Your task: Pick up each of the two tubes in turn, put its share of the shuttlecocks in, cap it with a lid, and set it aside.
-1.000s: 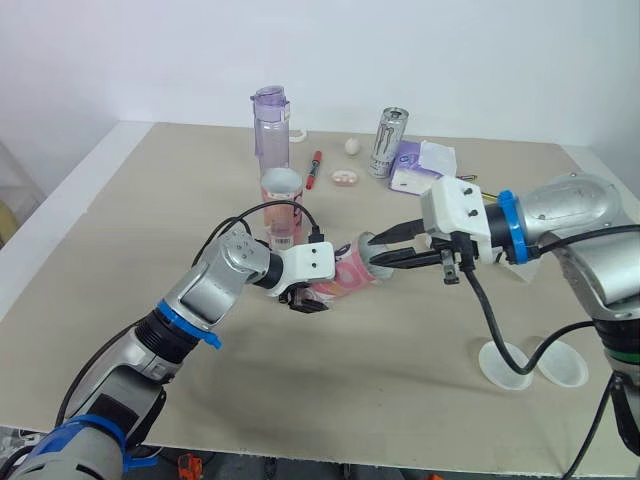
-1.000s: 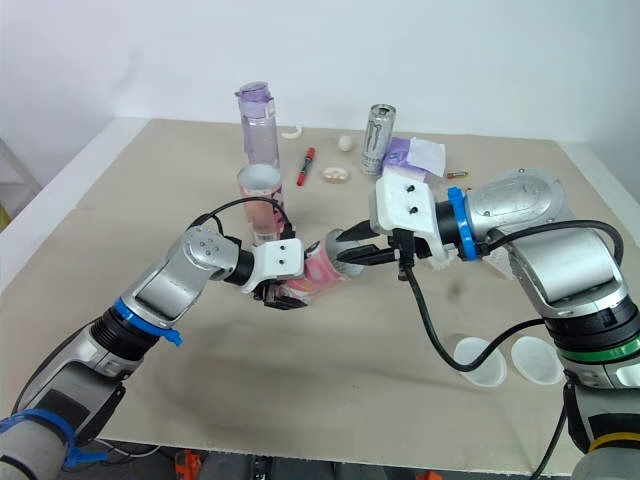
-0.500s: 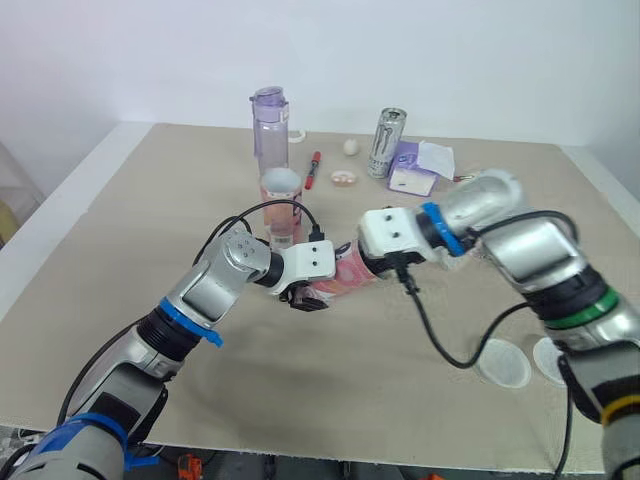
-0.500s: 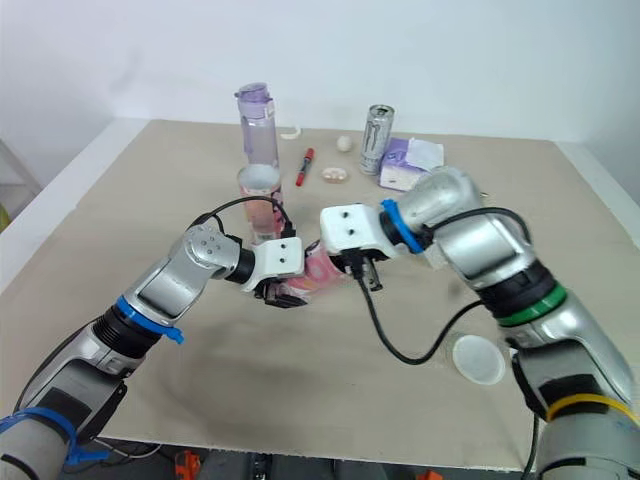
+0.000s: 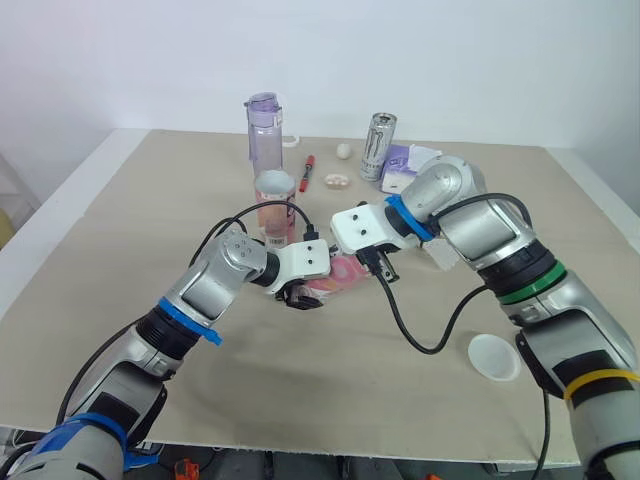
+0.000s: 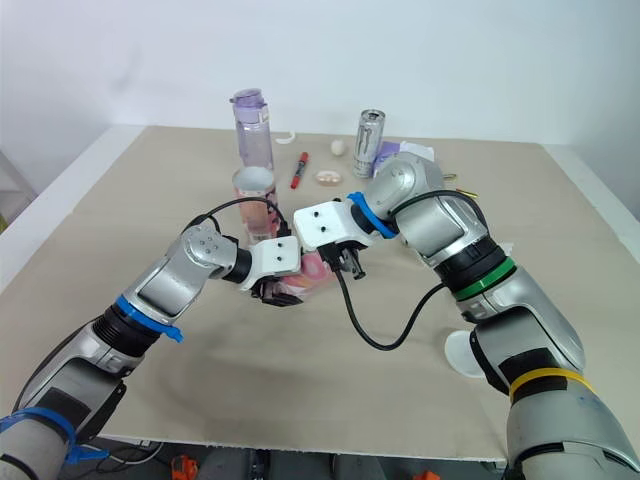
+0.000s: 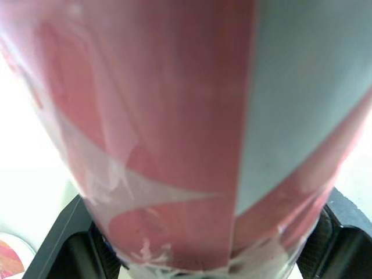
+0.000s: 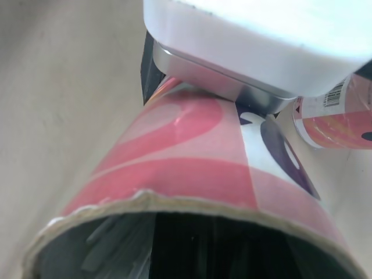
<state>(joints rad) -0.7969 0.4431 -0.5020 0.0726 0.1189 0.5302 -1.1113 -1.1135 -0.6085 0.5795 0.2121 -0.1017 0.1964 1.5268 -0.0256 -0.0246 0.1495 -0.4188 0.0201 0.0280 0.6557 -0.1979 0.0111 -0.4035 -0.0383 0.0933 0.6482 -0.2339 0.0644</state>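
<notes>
Left jaws clamped on pink-and-white cardboard tube (image 5: 342, 272); right jaws inside it, grip untellable; may shove it loose.

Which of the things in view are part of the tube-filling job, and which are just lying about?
Job: held tube in the left gripper, standing tube, white lid.
Lying about: purple bottle, can, red marker, purple packet.

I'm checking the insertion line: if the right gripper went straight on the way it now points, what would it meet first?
The inside of the pink tube held by the left gripper. The right gripper would likely pass further inside, toward seemingly pale feathers; depth is unclear.
</notes>
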